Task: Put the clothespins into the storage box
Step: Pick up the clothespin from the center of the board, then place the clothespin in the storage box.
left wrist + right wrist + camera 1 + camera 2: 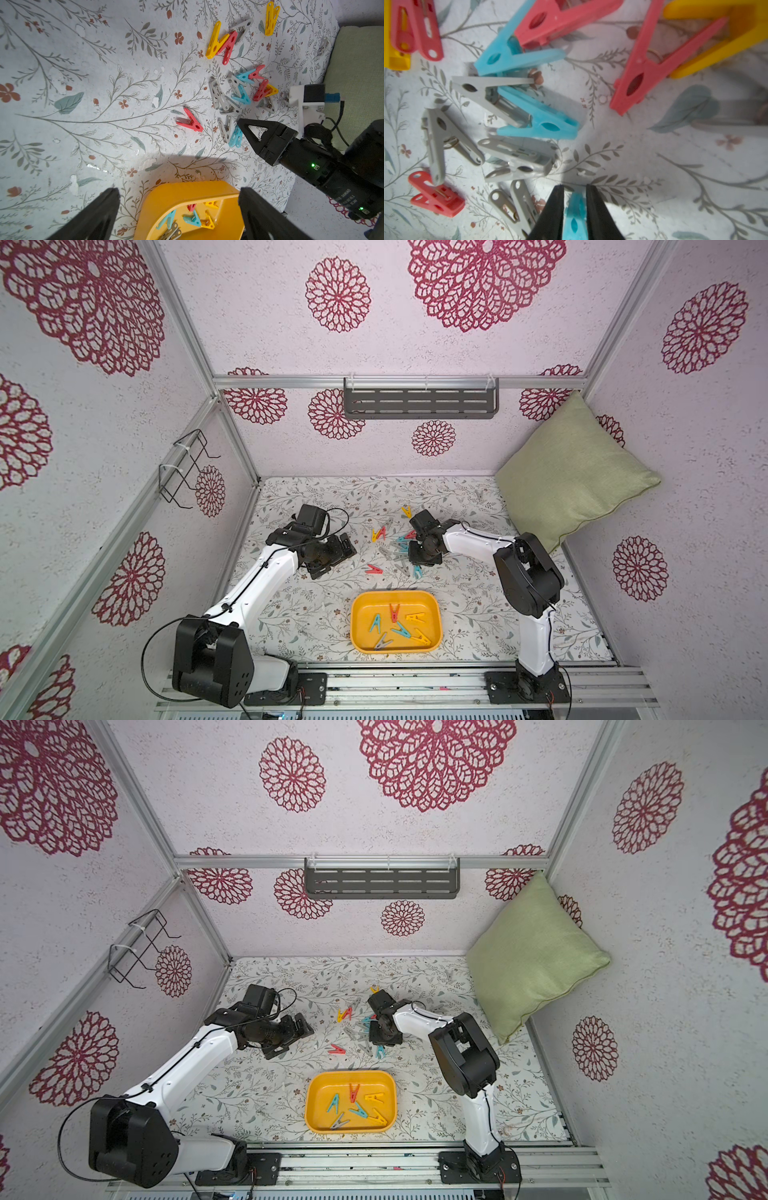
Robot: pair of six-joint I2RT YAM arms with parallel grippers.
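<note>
Floral-print tabletop, red-rosette walls around it: that is your workspace. Your right gripper [574, 186] is down at the near edge of the loose clothespins [239, 96], jaws closing on a teal-blue clothespin [574, 218] that appears to lie on the table. Watch that grip: it looks to sit close to one end, so the peg could swing or slip out as you lift. A grey clothespin [225, 128] lies right against it and may get dragged along or flicked aside. If you squeeze the handle end, the spring could open and the peg may pop free; which end you are closing on I cannot tell. Your left gripper [334, 556] hangs spread wide and holds nothing, near the pile, so mind the two arms meeting on the way to the box. The yellow-orange storage box [361, 605] sits toward the front edge, between the arm bases, and holds six clothespins: two teal, two yellow, one red, one grey.
</note>
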